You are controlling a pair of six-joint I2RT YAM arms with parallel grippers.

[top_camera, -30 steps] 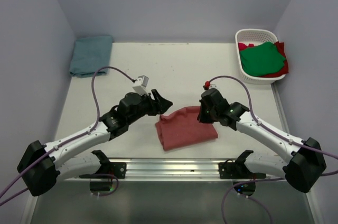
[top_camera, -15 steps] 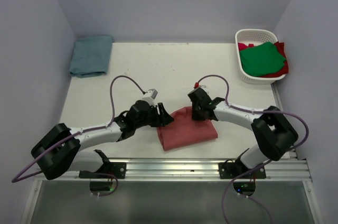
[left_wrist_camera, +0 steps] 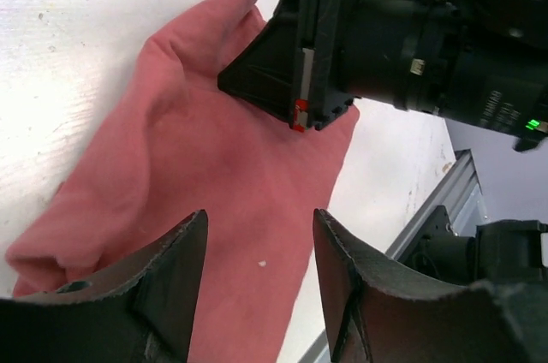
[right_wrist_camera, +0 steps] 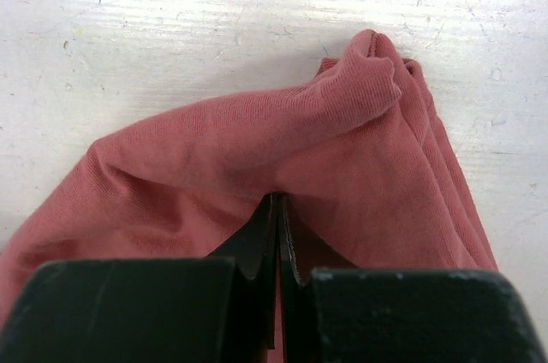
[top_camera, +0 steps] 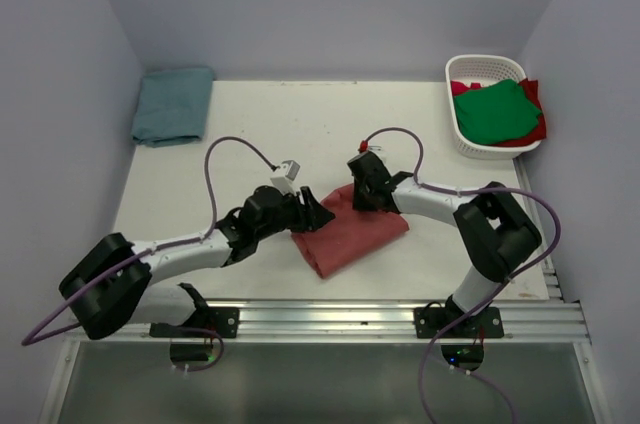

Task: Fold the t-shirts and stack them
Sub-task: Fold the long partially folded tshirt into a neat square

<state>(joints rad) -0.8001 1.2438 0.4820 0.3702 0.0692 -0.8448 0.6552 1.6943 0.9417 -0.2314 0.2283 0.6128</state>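
Observation:
A folded brick-red t-shirt [top_camera: 352,234] lies near the table's front middle. My right gripper [top_camera: 362,196] is at its far edge, jaws shut, pinching a raised fold of the red cloth [right_wrist_camera: 282,157] at their tips [right_wrist_camera: 276,202]. My left gripper [top_camera: 318,216] hovers at the shirt's left side, open, its fingers [left_wrist_camera: 171,286] straddling flat red cloth [left_wrist_camera: 197,149] with nothing gripped. The right gripper's black body [left_wrist_camera: 385,38] faces it closely. A folded teal-blue t-shirt [top_camera: 172,104] lies at the far left. A green t-shirt [top_camera: 495,111] sits on a brighter red one [top_camera: 535,132] in the basket.
The white slotted basket [top_camera: 485,64] stands at the far right corner. A metal rail [top_camera: 330,316] runs along the near edge with both arm bases. Purple cables [top_camera: 235,149] arch over each arm. Walls enclose the table [top_camera: 300,124] on three sides.
My right gripper moved left and away, dragging the shirt's far corner, so the shirt turned. My left gripper advanced right onto the shirt's left edge, jaws slightly narrower.

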